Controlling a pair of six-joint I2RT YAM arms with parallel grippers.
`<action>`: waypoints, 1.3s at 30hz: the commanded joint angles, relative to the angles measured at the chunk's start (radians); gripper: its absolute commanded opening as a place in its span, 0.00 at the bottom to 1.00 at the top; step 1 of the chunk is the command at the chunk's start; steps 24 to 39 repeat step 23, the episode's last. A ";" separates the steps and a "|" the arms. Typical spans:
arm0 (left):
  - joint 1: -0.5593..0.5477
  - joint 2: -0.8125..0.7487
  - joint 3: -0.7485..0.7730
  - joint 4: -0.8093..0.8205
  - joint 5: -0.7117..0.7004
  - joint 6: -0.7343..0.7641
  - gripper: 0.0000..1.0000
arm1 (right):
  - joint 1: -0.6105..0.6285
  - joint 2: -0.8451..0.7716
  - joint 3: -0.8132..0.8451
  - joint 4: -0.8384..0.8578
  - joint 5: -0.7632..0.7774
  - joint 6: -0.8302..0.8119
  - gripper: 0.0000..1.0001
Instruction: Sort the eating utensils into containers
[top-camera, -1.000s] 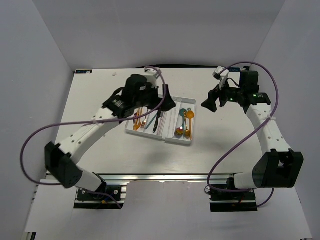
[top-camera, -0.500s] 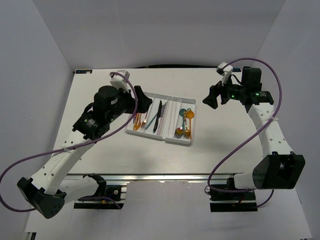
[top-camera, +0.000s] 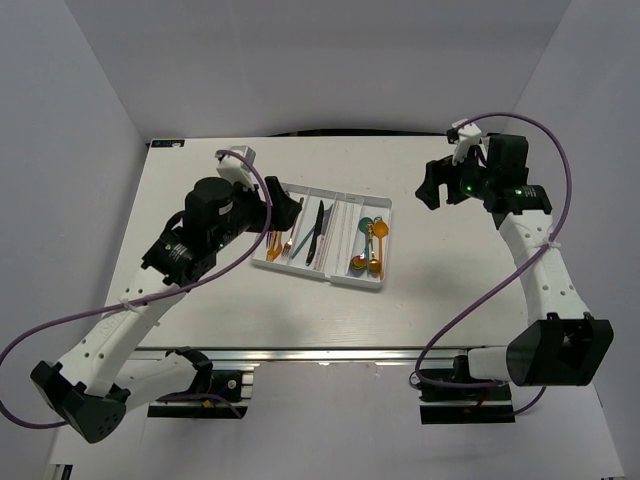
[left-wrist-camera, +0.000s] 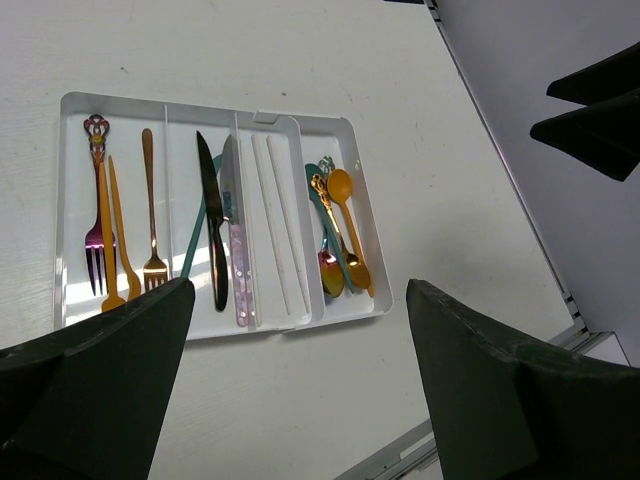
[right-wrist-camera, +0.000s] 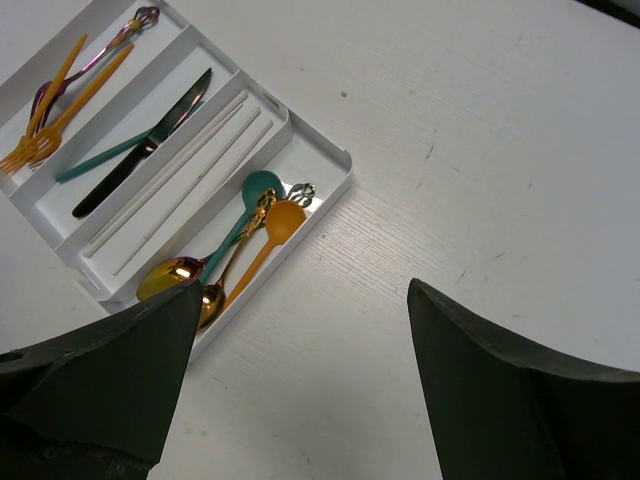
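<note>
The table (top-camera: 450, 280) carries the white tray (left-wrist-camera: 160, 99) near its centre. My left gripper (top-camera: 287, 207) hangs released and empty at the tray's 9 o'clock end. My right gripper (top-camera: 430, 186) is likewise released out at 2 o'clock. One kind fills each compartment: forks (left-wrist-camera: 105, 225) at 9 o'clock, then knives (left-wrist-camera: 215, 240), chopsticks (left-wrist-camera: 275, 215), and spoons (left-wrist-camera: 335, 230) at 3 o'clock. I judge sorting finished.

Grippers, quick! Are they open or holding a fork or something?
Left gripper: open, holding nothing.
Right gripper: open, holding nothing.
</note>
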 joint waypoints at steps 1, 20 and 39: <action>0.006 -0.047 -0.014 -0.001 -0.006 -0.018 0.98 | -0.006 -0.064 -0.011 0.069 0.050 0.036 0.89; 0.007 -0.127 -0.058 -0.018 -0.013 -0.052 0.98 | -0.006 -0.087 -0.046 0.053 0.033 0.043 0.90; 0.006 -0.125 -0.064 -0.018 -0.013 -0.050 0.98 | -0.006 -0.096 -0.072 0.066 0.009 0.013 0.89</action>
